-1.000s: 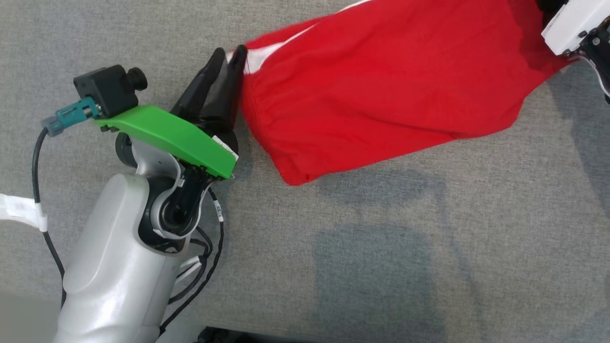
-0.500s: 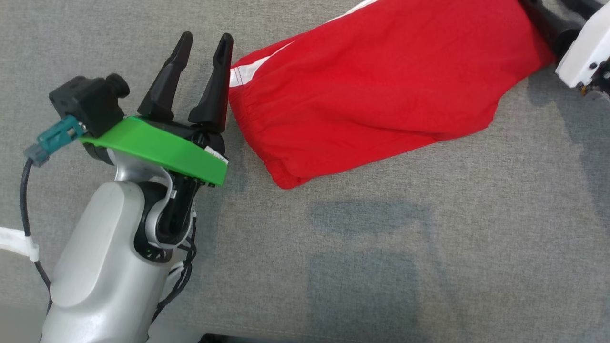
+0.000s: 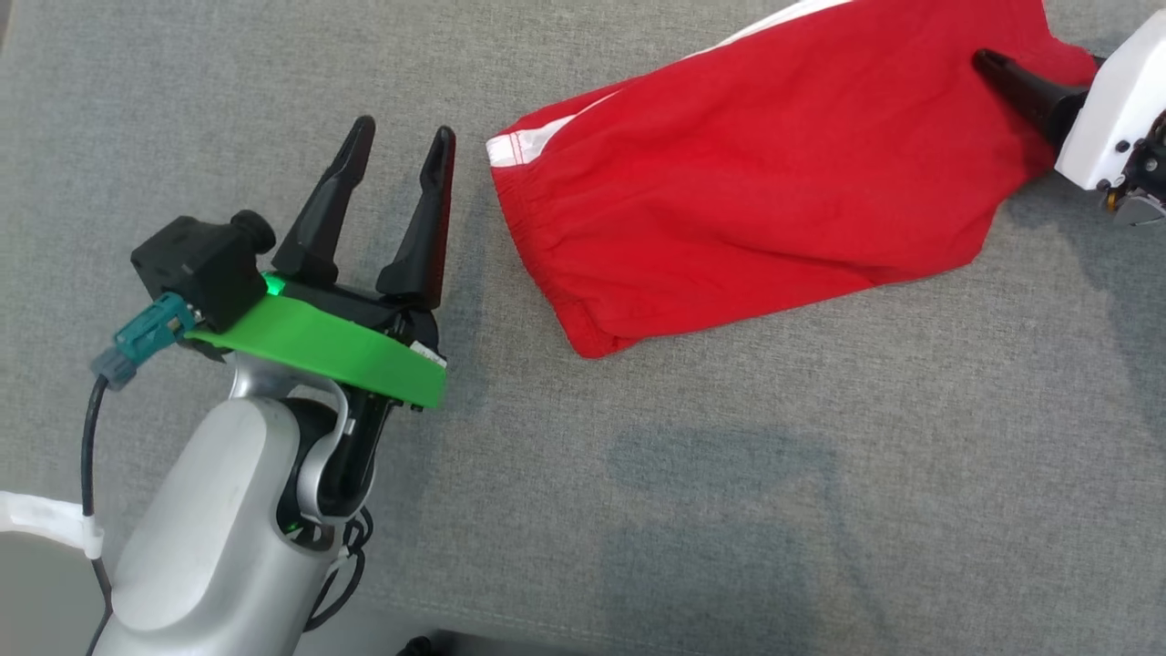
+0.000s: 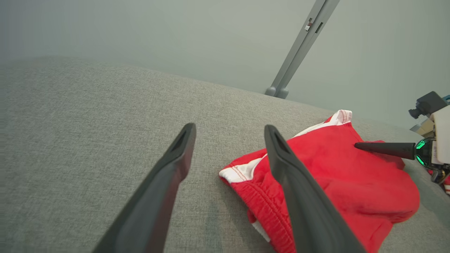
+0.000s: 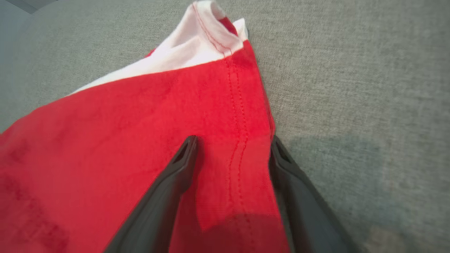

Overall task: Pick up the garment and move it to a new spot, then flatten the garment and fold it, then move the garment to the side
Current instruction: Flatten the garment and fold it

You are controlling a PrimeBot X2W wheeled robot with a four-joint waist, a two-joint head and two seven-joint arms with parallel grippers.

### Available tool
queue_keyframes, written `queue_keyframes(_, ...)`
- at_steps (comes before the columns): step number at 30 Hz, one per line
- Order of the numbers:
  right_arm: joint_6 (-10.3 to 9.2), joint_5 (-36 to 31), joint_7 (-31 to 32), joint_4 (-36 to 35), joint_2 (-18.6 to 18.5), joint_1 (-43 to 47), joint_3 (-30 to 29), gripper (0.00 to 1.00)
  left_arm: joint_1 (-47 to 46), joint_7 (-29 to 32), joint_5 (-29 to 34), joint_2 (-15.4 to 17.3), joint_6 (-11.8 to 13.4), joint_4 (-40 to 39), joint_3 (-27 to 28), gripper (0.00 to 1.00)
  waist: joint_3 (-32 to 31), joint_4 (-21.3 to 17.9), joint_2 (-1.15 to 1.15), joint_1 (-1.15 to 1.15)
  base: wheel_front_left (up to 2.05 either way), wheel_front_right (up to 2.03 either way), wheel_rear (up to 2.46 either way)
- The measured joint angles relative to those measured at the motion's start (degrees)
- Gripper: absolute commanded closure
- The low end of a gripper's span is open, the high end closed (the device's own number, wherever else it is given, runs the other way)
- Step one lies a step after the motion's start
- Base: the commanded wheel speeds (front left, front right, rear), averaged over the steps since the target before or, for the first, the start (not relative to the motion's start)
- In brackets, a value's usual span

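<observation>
The garment (image 3: 765, 191) is a pair of red shorts with white trim, lying spread on the grey fabric surface (image 3: 729, 474). My left gripper (image 3: 404, 129) stands open just left of the garment's waistband corner, not touching it. In the left wrist view the garment (image 4: 337, 175) lies right of my open left gripper (image 4: 229, 128). My right gripper (image 3: 993, 66) is at the garment's far right end, one dark finger lying over the cloth. In the right wrist view my right gripper (image 5: 233, 138) is open, with the garment's (image 5: 105, 140) seamed edge lying between the fingers.
The grey fabric surface (image 4: 88, 116) stretches wide to the left and front of the garment. A grey metal post (image 4: 299, 49) stands against the pale wall behind it. The left arm's camera and cable (image 3: 196, 269) jut out beside its wrist.
My left gripper opened, let go of the garment's waistband corner and backed away to the left. The garment's left end now lies loose on the surface. The head view has shifted.
</observation>
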Motion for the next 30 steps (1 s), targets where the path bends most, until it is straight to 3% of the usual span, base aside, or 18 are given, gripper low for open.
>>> queue_keyframes(1,0.08,0.0,0.6,0.1,0.1,-0.1,0.4,0.85,0.5,-0.1,0.0,-0.1,0.0,0.0,0.0,0.0,-0.3,0.1,0.0,0.0,0.0,0.0,0.0)
queue_keyframes(2,0.36,-0.1,1.5,0.3,0.5,-0.4,1.5,1.0,1.1,-0.7,0.0,-0.1,0.1,0.2,0.0,0.0,-0.8,0.4,0.0,0.0,0.0,0.0,0.0)
queue_keyframes(9,1.51,5.5,1.9,0.9,5.2,2.1,-0.5,1.0,3.3,-2.0,-0.1,0.1,0.3,1.8,1.3,0.0,-3.3,-0.1,0.0,0.0,0.0,0.0,0.0)
queue_keyframes(24,2.59,17.9,-1.8,-1.3,2.9,16.8,-8.6,1.0,11.2,-3.0,-2.8,2.2,0.3,4.9,3.5,0.0,-12.2,-6.1,0.0,0.0,0.0,0.0,0.0)
queue_keyframes(30,2.48,19.2,-3.2,-1.2,1.5,24.8,-9.0,1.0,16.3,-0.6,-4.2,2.7,0.3,5.1,2.0,0.0,-16.5,-8.9,0.0,0.0,0.0,0.0,0.0)
